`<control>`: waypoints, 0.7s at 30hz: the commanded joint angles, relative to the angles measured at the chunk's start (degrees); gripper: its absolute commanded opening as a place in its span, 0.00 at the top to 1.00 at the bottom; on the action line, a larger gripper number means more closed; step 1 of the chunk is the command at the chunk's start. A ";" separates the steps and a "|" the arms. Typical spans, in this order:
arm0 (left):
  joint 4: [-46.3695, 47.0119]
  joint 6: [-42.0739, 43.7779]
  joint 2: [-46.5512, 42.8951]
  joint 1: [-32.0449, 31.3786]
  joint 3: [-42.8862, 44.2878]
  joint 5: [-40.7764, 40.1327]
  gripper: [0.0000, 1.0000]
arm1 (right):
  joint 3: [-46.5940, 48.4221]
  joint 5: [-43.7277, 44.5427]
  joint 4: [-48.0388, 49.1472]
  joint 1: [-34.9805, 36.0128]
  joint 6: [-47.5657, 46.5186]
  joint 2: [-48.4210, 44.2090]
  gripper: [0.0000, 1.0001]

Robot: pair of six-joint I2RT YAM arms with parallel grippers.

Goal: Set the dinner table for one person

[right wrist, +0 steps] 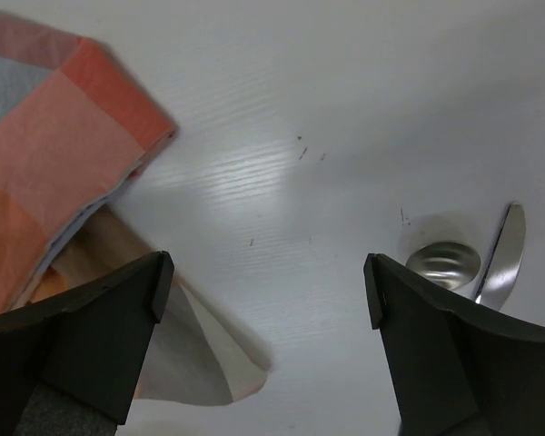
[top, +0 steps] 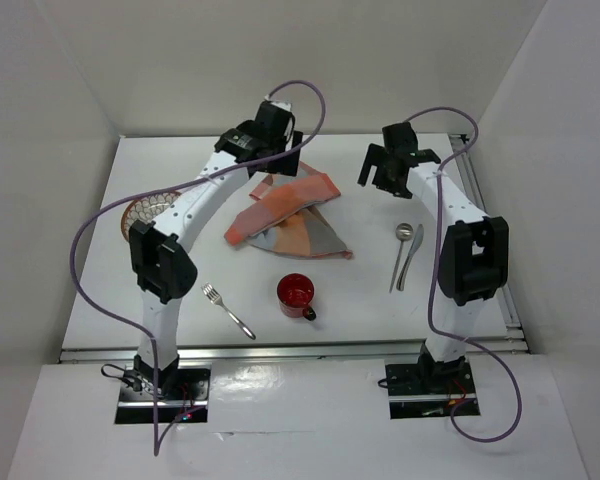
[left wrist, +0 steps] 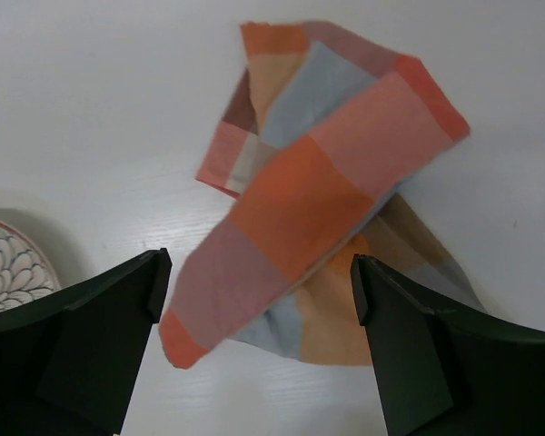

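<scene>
The white dinner table (top: 540, 300) holds a crumpled orange-and-blue checked cloth (top: 285, 215) in the middle. A patterned plate (top: 145, 212) lies at the left, a fork (top: 228, 310) and a red cup (top: 296, 294) near the front, and a spoon (top: 402, 250) and knife (top: 413, 255) at the right. My left gripper (left wrist: 254, 272) is open and empty, hovering over the cloth (left wrist: 327, 191). My right gripper (right wrist: 265, 282) is open and empty above bare table, between the cloth's right corner (right wrist: 64, 154) and the spoon (right wrist: 443, 262).
White walls enclose the table on the left, back and right. An aluminium rail (top: 290, 348) runs along the near edge. The plate's rim (left wrist: 9, 268) shows left of the left fingers. The knife tip (right wrist: 501, 254) lies beside the spoon bowl.
</scene>
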 commanded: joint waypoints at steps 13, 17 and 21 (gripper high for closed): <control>7.87 1.01 17.09 -5.48 10.62 13.25 0.01 | -14.07 -3.82 0.17 -5.05 1.98 -8.17 0.00; 12.01 1.63 20.96 -6.01 11.49 12.47 0.03 | -16.88 -13.91 6.04 -5.05 0.76 -9.23 0.05; 9.82 0.14 20.02 -5.40 14.05 10.18 0.04 | -11.39 -17.55 9.66 -1.89 0.75 -3.71 0.07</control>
